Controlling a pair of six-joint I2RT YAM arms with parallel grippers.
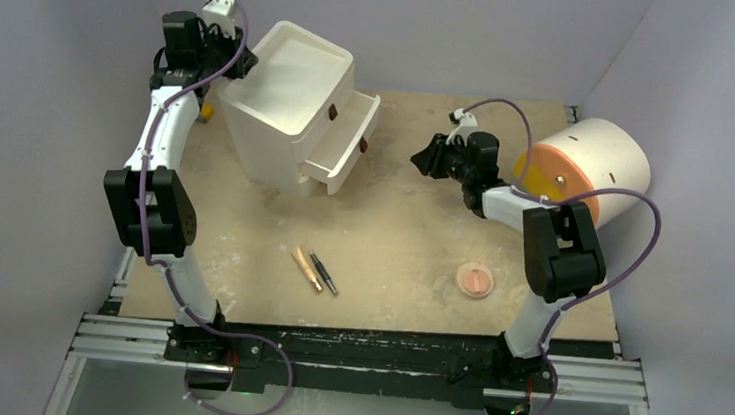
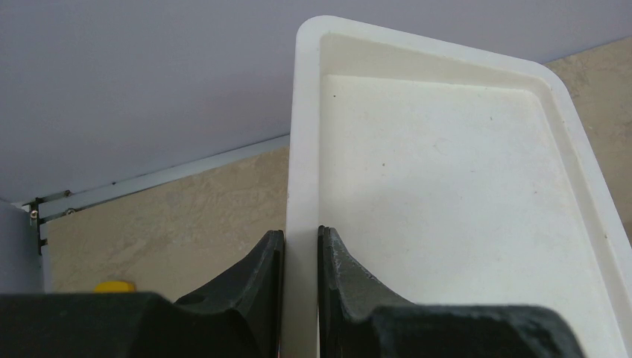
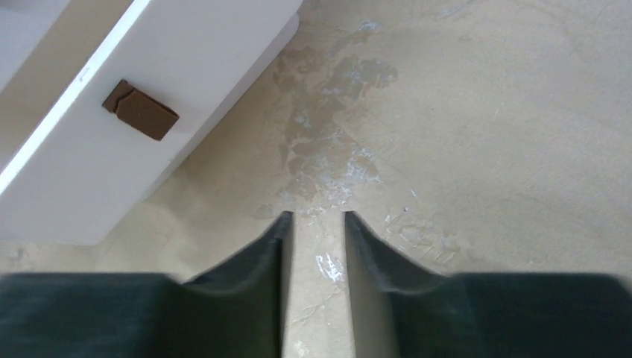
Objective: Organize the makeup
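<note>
Pinching top rim of big white three-drawer cabinet (image 2: 447, 186) with left gripper (image 2: 302, 239); right gripper (image 3: 317, 220) slightly parted, empty.

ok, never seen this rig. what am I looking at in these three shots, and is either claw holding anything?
Two robot arms are bolted to the near edge of a table. The overhead picture looks down from above and behind them; the other two come from a camera on each wrist, so the dark prongs at the bottom are that arm's own fingers. The left gripper is clamped on the raised rim of a white drawer cabinet. The right gripper is open and empty, over the table near a drawer's brown knob. Lying loose: a tan pencil, a dark pencil and a pink compact. A white cylinder with an orange face sits at the right.
</note>
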